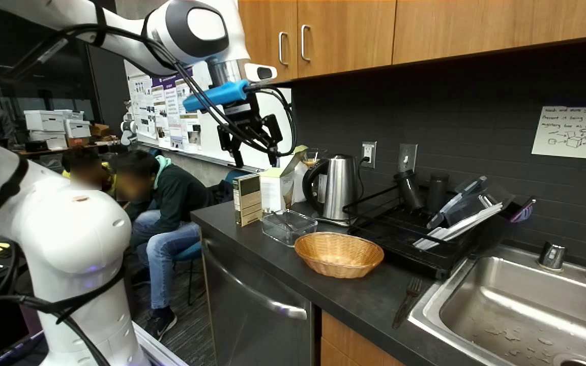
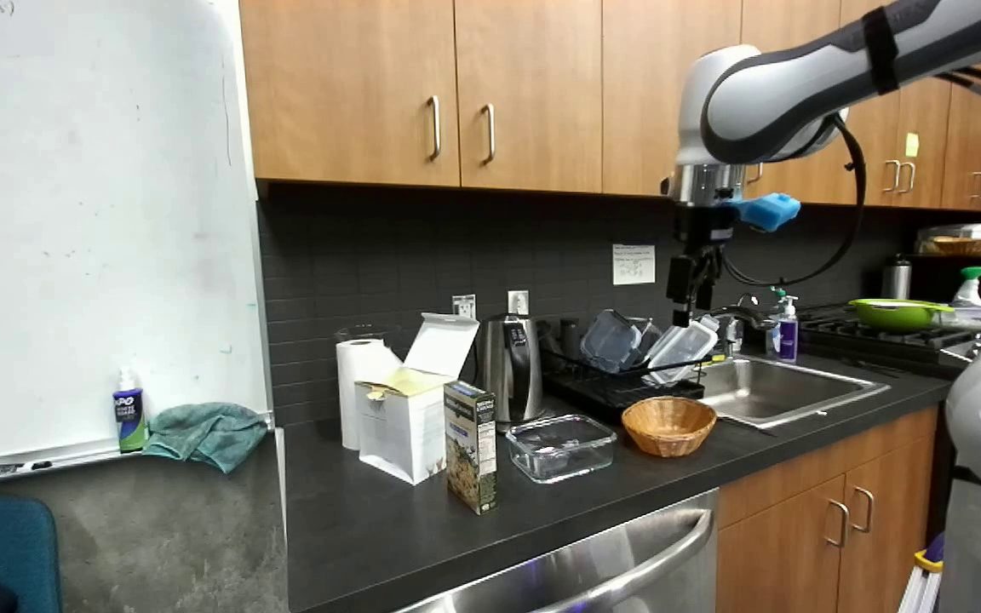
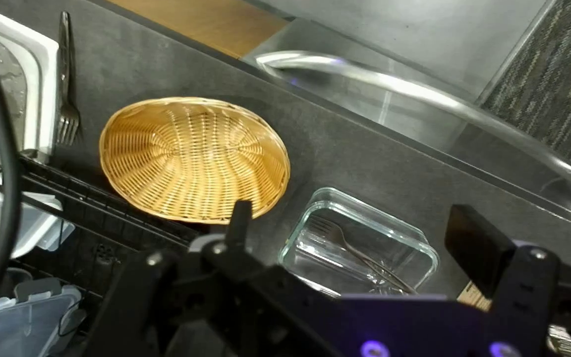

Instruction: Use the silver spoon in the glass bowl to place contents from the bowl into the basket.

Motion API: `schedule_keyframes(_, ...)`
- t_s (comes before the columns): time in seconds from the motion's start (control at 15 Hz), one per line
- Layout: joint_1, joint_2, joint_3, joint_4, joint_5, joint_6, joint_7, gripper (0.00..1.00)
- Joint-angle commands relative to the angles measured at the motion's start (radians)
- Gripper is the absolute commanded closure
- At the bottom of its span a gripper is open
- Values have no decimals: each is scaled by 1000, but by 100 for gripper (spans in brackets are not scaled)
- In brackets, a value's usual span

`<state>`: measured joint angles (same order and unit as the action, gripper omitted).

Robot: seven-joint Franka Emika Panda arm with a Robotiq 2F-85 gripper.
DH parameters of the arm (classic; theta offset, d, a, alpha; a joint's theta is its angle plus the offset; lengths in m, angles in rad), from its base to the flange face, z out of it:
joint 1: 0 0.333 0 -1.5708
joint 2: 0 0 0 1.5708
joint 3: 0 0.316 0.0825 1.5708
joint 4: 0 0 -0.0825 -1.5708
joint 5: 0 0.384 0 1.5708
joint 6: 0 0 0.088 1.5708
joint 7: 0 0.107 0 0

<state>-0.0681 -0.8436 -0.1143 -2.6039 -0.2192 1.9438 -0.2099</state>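
Observation:
The glass bowl, a clear rectangular dish (image 1: 289,236), stands on the counter, also in the other views (image 2: 533,468) (image 3: 389,228). A fork (image 3: 335,234) lies slanted inside it; I see no spoon, and no other contents can be made out among the reflections. The tan wicker basket (image 1: 339,254) stands beside the dish on the sink side (image 2: 669,426), and looks empty in the wrist view (image 3: 196,158). My gripper (image 1: 257,161) is open and empty, high above the counter, fingers pointing down (image 2: 691,311). In the wrist view its spread fingers (image 3: 352,210) frame the dish below.
A small carton (image 1: 247,200) and an open white box (image 2: 405,426) stand beside the dish. A steel kettle (image 1: 340,188) and black dish rack (image 1: 400,229) are behind. Another fork (image 1: 407,302) lies near the sink (image 1: 517,290). Wooden cabinets (image 2: 529,85) hang above the counter.

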Motion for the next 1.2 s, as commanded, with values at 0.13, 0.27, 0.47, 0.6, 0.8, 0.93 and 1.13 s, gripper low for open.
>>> schedule_keyframes(0.13,36,71,-70,16,-9,113,-144,0)
schedule_keyframes(0.27,48,92,-89,17,-3,147,-192,0)
schedule_keyframes(0.47,68,124,-111,16,6,197,-254,0)
schedule_keyframes(0.6,88,141,-121,14,13,224,-295,0)
schedule_keyframes(0.8,117,166,-132,14,25,255,-354,0)
schedule_keyframes(0.93,136,181,-137,15,35,266,-388,0)
schedule_keyframes(1.13,153,205,-134,14,34,286,-441,0)
